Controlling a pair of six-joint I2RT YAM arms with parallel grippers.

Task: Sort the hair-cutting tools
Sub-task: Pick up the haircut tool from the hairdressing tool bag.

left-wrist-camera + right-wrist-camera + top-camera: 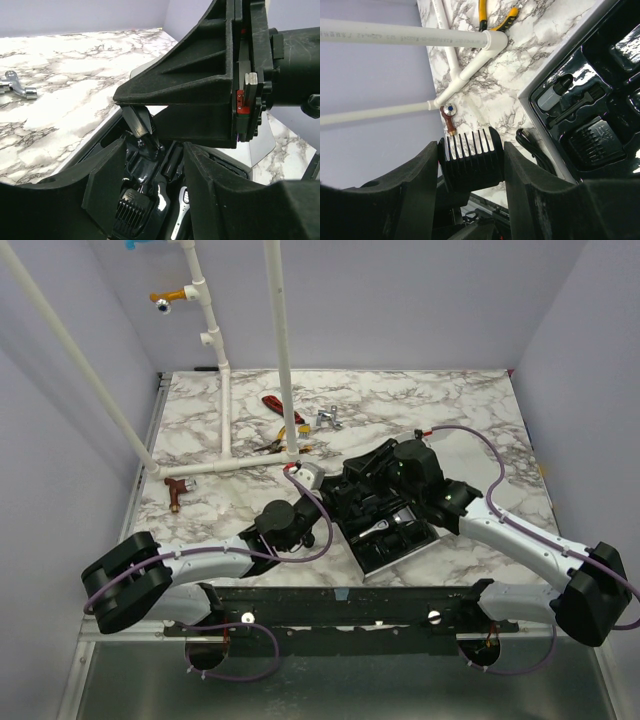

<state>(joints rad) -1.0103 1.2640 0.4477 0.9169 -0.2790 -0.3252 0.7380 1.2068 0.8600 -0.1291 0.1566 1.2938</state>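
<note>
Nearest the bases: L gripper (154,150) high over far-left end of black moulded tray (372,570), jaws apart, nothing betw. pads, tray contents showing through the gap. Directly below, seated in its own recess: comb guard (131,210), teeth up. Just right of it, slim clipper (381,529) w/ silver end, lying in tray centre.

Tray at an angle on marble table (450,410), mid-table, betw. the two arms. Other recesses, seen from R wrist cam: small capped bottle (551,96), thin brush (575,107) beside it, second guard (595,140) flat in a square pocket.

Above tray's far-left corner: R gripper (470,147), clamped on held guard (471,162), gripped by its sides, teeth pointing away from wrist, clear of the tray and of the table. From L wrist cam, R gripper body v. close overhead of L fingers (102,190), not touching as far as can be told.

Further out, left: reddish-brown T-piece (177,490) on table, next to base of white pipe frame (225,390). Behind frame's crossbar: yellow-handled pliers (280,440), then red-handled tool (272,403). Near these, to the right: small chrome fitting (328,418). All well apart from tray.
</note>
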